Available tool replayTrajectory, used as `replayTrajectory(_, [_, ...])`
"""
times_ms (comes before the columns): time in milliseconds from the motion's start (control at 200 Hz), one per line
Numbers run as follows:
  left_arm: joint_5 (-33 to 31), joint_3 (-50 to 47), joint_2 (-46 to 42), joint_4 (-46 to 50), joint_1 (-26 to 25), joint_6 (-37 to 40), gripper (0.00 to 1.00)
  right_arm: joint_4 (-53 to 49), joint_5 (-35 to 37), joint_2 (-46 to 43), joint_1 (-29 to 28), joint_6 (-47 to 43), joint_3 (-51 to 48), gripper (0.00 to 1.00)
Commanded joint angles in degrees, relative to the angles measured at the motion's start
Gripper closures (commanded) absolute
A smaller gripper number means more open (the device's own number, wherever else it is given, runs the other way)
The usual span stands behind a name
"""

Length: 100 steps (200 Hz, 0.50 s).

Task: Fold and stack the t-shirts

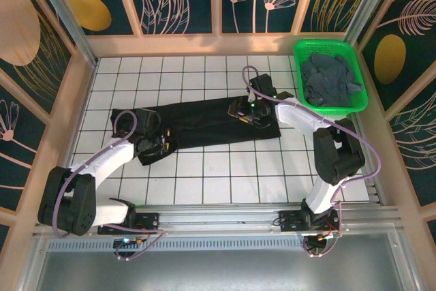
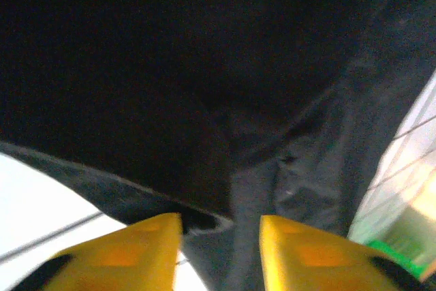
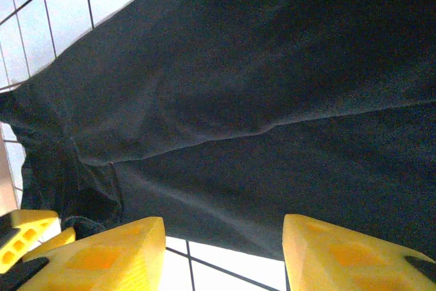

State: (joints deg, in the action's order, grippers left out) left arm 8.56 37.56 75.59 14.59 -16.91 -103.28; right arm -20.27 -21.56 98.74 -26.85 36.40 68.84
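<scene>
Trouble can start at the left end. The black t-shirt (image 1: 204,122) lies in a long strip across the white table (image 1: 225,175), and your left claw (image 2: 221,226) sits low at its left end. Its fingers (image 2: 136,243) are a little apart with the shirt's edge between them, but you cannot tell if they pinch it. If they catch just one layer, the fold can fall open when you lift. Your right claw (image 3: 225,236) is half open over the right end and holds nothing. If one claw pulls and the other has no grip, the shirt can slide and bunch up. The blue-grey t-shirt (image 1: 330,80) lies in the green basket (image 1: 300,49) at the far right corner, so a wide swing could bump it.
</scene>
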Motion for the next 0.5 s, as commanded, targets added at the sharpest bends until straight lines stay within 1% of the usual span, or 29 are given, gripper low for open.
replayTrajectory(0, [-0.99,-1.17,0.52,-0.88,-0.44,-1.22,0.8,0.32,-0.16,-1.79,-0.22,0.25,-0.28,0.5])
replayTrajectory(85, [-0.96,-1.78,-0.39,-0.38,-0.56,-1.26,1.0,0.24,0.03,-1.88,-0.15,0.16,-0.29,0.5])
replayTrajectory(235, [0.22,-2.81,-2.81,1.33,-1.43,-0.94,1.0,1.11,-0.94,-2.13,-0.13,0.09,-0.02,0.51])
replayTrajectory(370, [1.07,-3.7,-5.9,5.01,-2.51,0.01,1.0,2.94,-2.99,-2.72,-0.14,-0.29,0.09,0.51])
replayTrajectory(495, [1.62,-5.37,-9.03,7.0,-3.3,-0.07,1.0,2.72,-2.96,-2.57,-0.14,-0.54,0.49,0.51])
